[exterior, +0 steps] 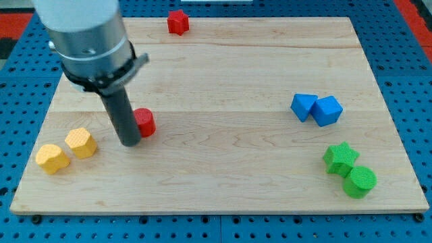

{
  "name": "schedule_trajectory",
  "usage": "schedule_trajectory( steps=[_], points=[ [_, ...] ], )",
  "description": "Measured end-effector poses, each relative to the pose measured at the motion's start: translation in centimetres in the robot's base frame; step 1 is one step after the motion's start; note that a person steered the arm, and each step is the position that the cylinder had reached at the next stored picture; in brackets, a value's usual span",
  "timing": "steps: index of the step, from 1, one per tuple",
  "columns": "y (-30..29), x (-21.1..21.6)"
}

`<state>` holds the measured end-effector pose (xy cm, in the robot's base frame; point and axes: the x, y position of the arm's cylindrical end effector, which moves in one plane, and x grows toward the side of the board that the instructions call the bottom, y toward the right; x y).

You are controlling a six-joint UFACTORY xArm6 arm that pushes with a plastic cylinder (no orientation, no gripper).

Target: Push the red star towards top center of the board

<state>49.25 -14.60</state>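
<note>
red star (pixel 178 22) sits at the board's (pixel 270 61) top edge; my jawless tip (pixel 129 142), touching the red cylinder (pixel 144 122), risks shoving that instead.

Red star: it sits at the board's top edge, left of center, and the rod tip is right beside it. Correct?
Not quite. The camera view shows the red star at the top edge, left of center, but my tip is far below it, beside the red cylinder.

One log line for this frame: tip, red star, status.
my tip: touching red cylinder, on its left | red star: top edge, left of center, apart from tip | board | status: star not at top center
</note>
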Motion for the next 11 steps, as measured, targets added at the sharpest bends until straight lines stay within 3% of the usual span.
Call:
schedule_trajectory(
  steps=[1,4,8,9,11],
  points=[
    [0.8,-4.1],
    [4.2,-0.5],
    [6.2,-13.0],
    [5.9,-18.1],
    [8.1,-22.6]
  ],
)
